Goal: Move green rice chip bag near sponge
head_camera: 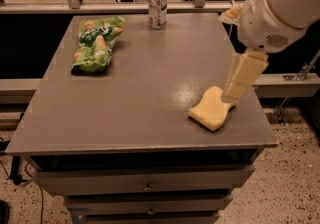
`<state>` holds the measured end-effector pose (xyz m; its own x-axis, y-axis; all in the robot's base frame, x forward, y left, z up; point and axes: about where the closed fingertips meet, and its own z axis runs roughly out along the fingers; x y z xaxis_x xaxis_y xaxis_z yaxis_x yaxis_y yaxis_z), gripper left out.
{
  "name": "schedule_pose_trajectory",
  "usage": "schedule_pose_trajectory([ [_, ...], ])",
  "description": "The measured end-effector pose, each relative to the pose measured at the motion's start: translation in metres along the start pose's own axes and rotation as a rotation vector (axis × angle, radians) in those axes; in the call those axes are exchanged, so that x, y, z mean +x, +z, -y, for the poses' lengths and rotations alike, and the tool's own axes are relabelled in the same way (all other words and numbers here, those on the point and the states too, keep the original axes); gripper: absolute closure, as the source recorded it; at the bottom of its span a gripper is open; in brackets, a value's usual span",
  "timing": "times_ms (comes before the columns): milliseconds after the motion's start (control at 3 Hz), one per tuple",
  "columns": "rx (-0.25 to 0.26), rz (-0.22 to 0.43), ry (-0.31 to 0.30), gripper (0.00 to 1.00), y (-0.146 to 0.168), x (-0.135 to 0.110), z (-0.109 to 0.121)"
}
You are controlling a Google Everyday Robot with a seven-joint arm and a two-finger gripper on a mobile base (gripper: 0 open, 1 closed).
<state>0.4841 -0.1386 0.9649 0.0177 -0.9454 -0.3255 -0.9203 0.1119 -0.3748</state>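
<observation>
A robot test lab, seemingly: grey metal drawer-cabinet worktop (150,93), speckled terrazzo floor (295,183), metal railing (100,7) at twelve o'clock, cream robot hand (235,90) hanging at three o'clock.

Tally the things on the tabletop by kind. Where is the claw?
Snack bags: 1, the green rice chip bag, far left.
Sponges: 1, the sponge, near right.
Bottles: 1, clear bottle, far edge.
Total: 3.
Claw: on the right, by the sponge's right end.

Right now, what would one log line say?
tool: beside sponge, right side | chip bag: far left, untouched | bottle: back edge
</observation>
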Motion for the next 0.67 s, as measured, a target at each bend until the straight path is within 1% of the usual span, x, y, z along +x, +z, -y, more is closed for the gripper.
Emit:
schedule_pose_trajectory([
  [333, 0.051, 0.153, -0.104, 0.00, 0.034, -0.053, 0.027],
  [667, 0.080, 0.292, -0.181, 0.00, 0.069, -0.108, 0.048],
])
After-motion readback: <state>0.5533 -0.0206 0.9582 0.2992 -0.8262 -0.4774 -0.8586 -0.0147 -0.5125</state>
